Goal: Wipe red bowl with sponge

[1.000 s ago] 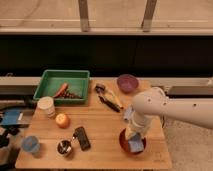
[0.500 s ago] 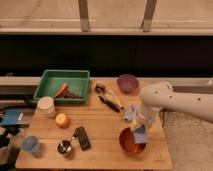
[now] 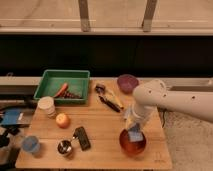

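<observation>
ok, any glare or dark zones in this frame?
Camera view: bright washed-out band along the top, black band beneath it; the wooden table is evenly lit; soft blur throughout. The gripper holds a blue sponge over the red round bowl.

tool (image 3: pixel 135 133) over red bowl (image 3: pixel 132 144)

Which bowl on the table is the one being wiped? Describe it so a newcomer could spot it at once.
Start at the wooden table and go to its near right corner. There sits the red bowl, under the white arm, with the gripper holding a blue sponge over it. The purple bowl sits at the far edge, and only the red one has the arm above it.
</observation>
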